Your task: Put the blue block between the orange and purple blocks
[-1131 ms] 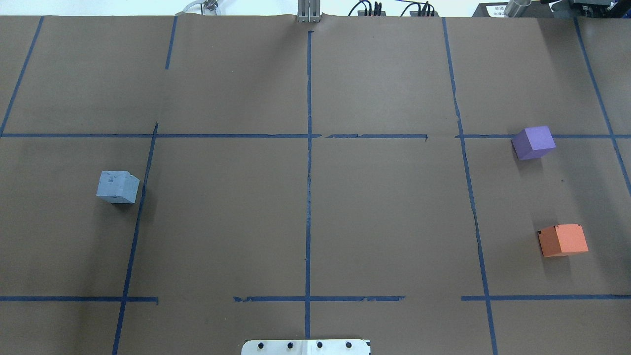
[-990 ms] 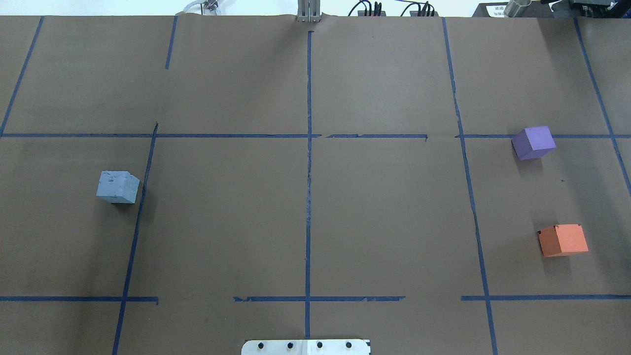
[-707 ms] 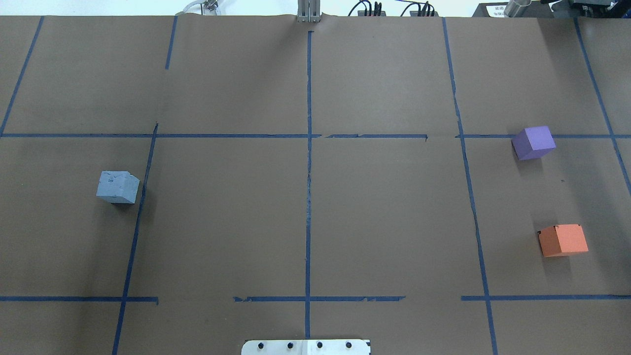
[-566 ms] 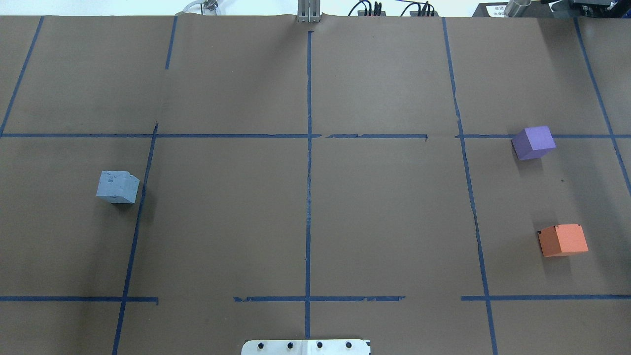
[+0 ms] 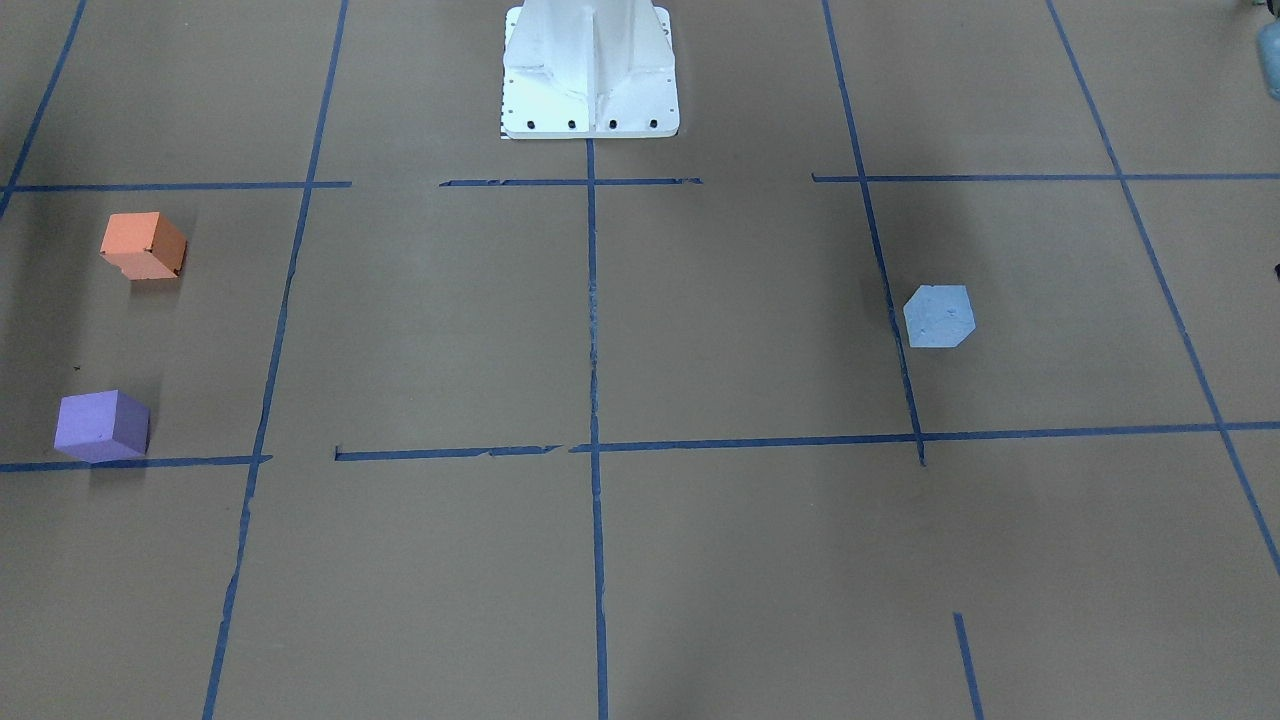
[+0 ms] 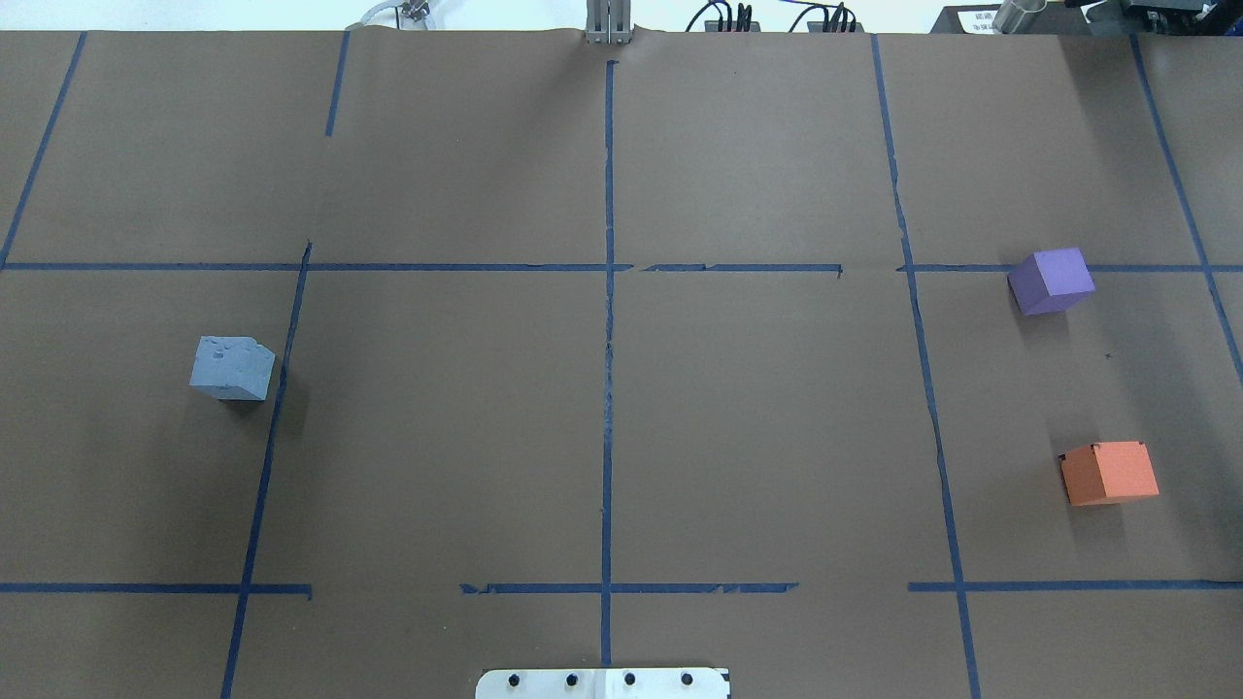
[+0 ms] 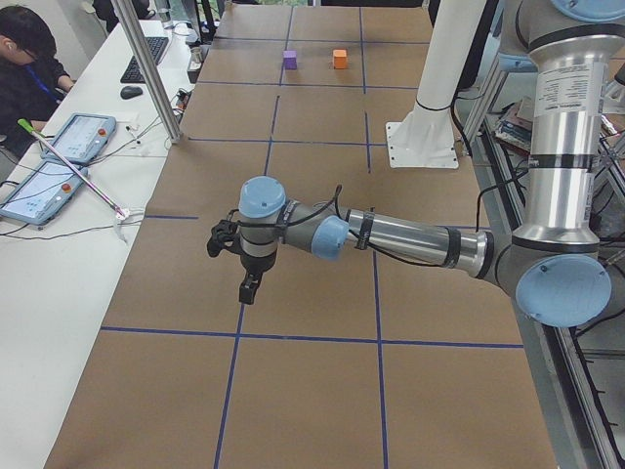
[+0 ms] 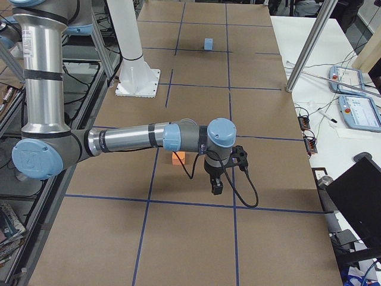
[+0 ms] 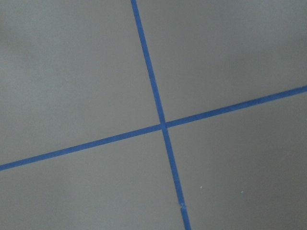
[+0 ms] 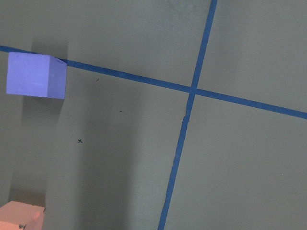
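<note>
Brown paper (image 6: 757,417) covers the table, ruled into cells by blue tape (image 6: 609,388).

Blue block (image 6: 231,368) sits alone on your robot's left side, just beside a tape line, untouched. Purple block (image 6: 1051,282) and orange block (image 6: 1109,473) sit far across on the right, apart from each other, with bare paper between them.

Left gripper (image 7: 248,289) hangs above the paper near the table's left end; right gripper (image 8: 217,187) hangs close to the orange block. Only the side cameras catch them, so you cannot tell whether either pair of jaws is apart or together.

Step in hand, as I judge it: the approach, with nothing picked up yet. Next move calls for bringing the left gripper over the blue block, squaring to its skewed faces, then a long carry across, or a hand-over.
</note>
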Controlling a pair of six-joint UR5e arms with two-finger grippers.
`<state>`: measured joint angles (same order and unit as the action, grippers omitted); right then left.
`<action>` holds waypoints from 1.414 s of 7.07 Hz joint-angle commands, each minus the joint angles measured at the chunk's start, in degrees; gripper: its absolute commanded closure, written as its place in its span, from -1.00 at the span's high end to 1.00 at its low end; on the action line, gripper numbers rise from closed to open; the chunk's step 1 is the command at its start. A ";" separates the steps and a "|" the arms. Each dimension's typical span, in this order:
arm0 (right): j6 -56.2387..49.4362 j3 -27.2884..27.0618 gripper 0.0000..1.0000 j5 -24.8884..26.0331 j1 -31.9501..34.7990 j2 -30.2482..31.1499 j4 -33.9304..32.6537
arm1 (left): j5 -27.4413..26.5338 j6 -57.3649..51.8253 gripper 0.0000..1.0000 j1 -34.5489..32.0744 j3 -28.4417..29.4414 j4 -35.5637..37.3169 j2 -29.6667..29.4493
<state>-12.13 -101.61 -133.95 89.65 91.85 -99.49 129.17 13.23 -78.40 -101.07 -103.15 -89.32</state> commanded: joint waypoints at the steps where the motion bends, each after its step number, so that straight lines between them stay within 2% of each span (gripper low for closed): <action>1: 0.00 -0.17 0.99 -0.09 0.00 0.00 0.00 | -0.32 22.08 1.00 15.85 -0.88 -7.85 -1.28; 3: 0.00 -0.17 0.99 -0.09 0.00 0.09 0.00 | -7.23 36.64 1.00 25.00 -2.11 -10.13 -4.18; 5: -0.09 -0.25 0.99 0.00 0.00 0.09 0.00 | -8.14 43.16 1.00 29.94 -1.68 -10.49 -5.24; 10: -0.09 -0.17 0.99 0.00 0.00 0.26 0.00 | -14.37 43.46 1.00 36.37 2.01 -10.41 -6.74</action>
<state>-12.22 -101.85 -133.95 89.65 92.05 -99.49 116.27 56.67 -43.58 -100.40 -113.56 -95.57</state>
